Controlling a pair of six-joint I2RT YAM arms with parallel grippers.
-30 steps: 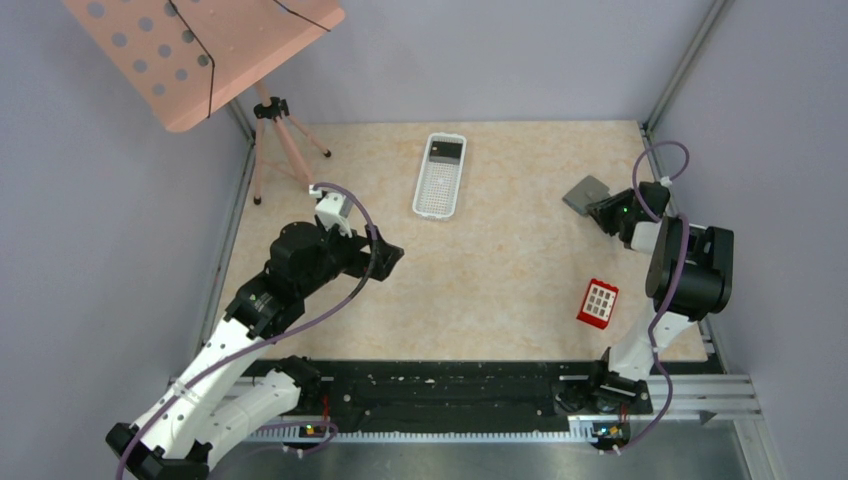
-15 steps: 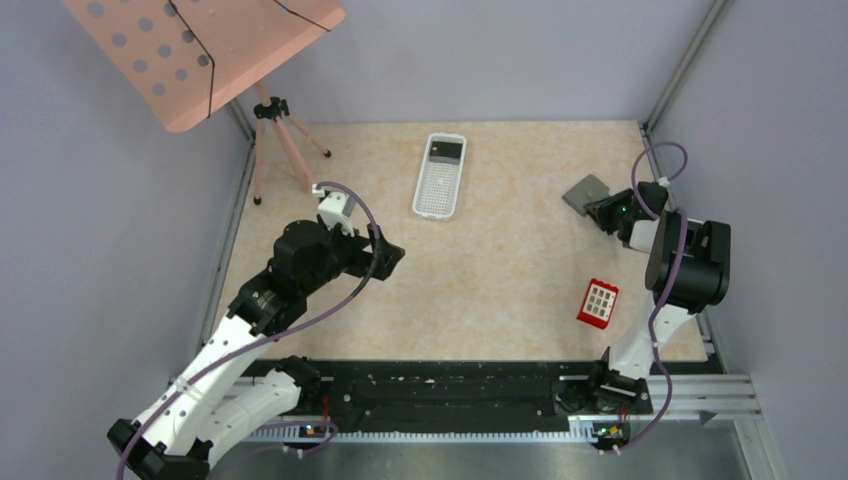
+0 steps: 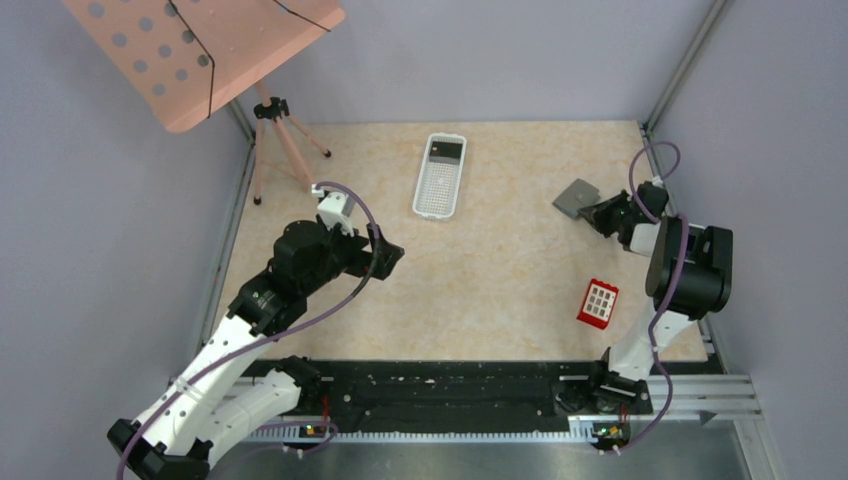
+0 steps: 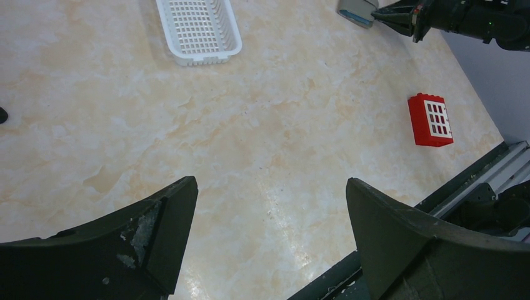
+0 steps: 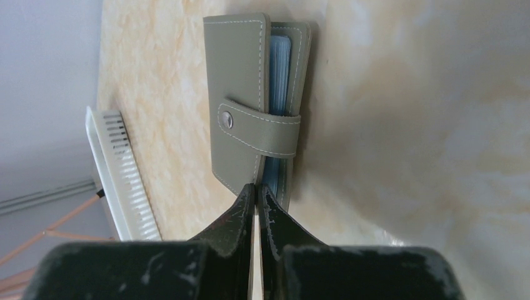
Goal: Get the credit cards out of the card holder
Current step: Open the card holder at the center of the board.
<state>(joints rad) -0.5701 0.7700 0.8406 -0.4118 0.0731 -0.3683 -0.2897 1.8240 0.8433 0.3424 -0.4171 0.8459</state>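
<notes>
**Right pincer closed at the edge of a snapped-shut card holder**

From above, we see the card holder (image 3: pixel 578 196) lying folded at the far right of the desk (image 3: pixel 500 270). The right pincer (image 3: pixel 598 213) reaches its near corner. The left pincer (image 3: pixel 392 256) hovers over the left half of the desk, well apart from it. A chunky red toy brick with white squares lies alone near the front right. A white basket (image 3: pixel 441 178) sits at the far centre.

From the left wrist, we see the left pincer (image 4: pixel 269 240) with its fingers spread wide and nothing between them but bare desk.

From the right wrist, we see the card holder (image 5: pixel 240 87) close up. It has a stitched grey-green cover, and a strap (image 5: pixel 265 134) with a stud is fastened across its open side. Pale blue sleeves (image 5: pixel 281 69) show between the covers. The right pincer (image 5: pixel 255 200) has its fingers pressed together, tips against the holder's near edge. We cannot tell whether any of the cover is caught.

We judge the holder light, soft and bendy, and likely to slide on the smooth desk unless it is pinned. The strap's free end looks the best place to take hold, to pop the stud. Any cards inside should be thin, stiff and slick, best pinched by an exposed edge.
</notes>
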